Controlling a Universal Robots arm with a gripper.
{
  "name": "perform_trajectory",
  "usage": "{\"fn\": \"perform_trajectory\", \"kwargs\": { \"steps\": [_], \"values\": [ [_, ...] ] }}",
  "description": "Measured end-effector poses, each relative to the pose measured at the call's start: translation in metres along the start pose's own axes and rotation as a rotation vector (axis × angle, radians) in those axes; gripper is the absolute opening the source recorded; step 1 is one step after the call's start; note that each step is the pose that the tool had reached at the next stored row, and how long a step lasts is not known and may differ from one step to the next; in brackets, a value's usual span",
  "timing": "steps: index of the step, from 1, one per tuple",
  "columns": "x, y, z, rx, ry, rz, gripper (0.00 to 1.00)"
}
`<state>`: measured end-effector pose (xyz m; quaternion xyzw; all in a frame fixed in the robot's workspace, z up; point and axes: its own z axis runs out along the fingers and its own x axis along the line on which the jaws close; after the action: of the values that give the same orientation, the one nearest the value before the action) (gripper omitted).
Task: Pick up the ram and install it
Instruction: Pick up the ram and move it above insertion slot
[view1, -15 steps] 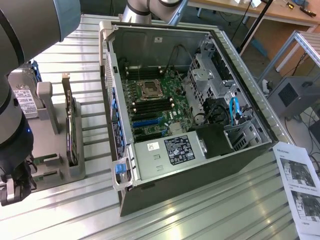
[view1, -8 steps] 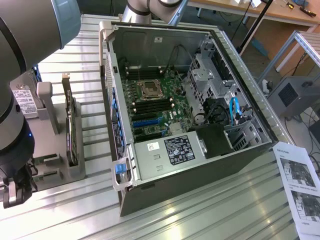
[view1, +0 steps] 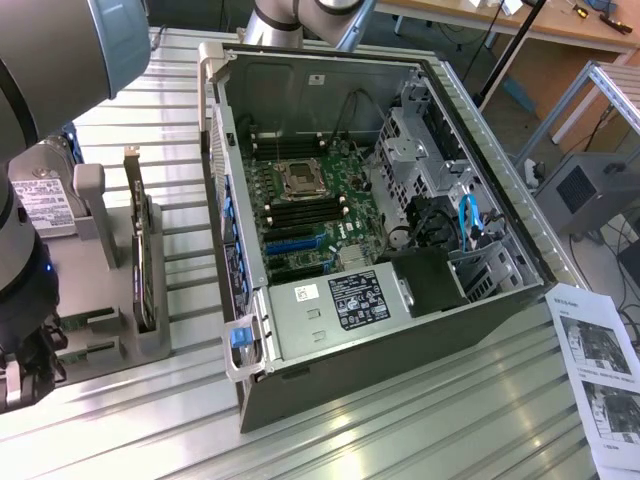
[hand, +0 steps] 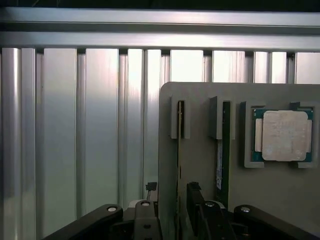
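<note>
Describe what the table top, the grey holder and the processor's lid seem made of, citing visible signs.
Table top: probably aluminium, ribbed with bright sheen. Grey holder: likely matt plastic, uniform grey, no glare. Processor's lid: seemingly dull metal, pale plate on green board.

ribbed metal table (view1: 400, 430) | bright glare across it | wooden bench (view1: 590, 35) behind

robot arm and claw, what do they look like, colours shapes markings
The arm is a thick round silver-grey tube meeting dark glossy joint housings, one with a small blue light. The claw is black: two slim fingers on angular black links, with round silver bolt heads at the pivots.
</note>
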<state>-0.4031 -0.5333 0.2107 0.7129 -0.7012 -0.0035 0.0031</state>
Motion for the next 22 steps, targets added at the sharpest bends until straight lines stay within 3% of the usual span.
{"fn": "perform_trajectory", "kwargs": {
  "steps": [6,20,22],
  "values": [
    [-0.0058,0.0016,0.001,-0.0001,0.0001,0.0,0.36],
    [-0.0061,0.0016,0.0011,-0.0001,0.0001,0.0,0.36],
    [-0.0061,0.0016,0.001,-0.0001,0.0001,0.0,0.28]
  ]
}}
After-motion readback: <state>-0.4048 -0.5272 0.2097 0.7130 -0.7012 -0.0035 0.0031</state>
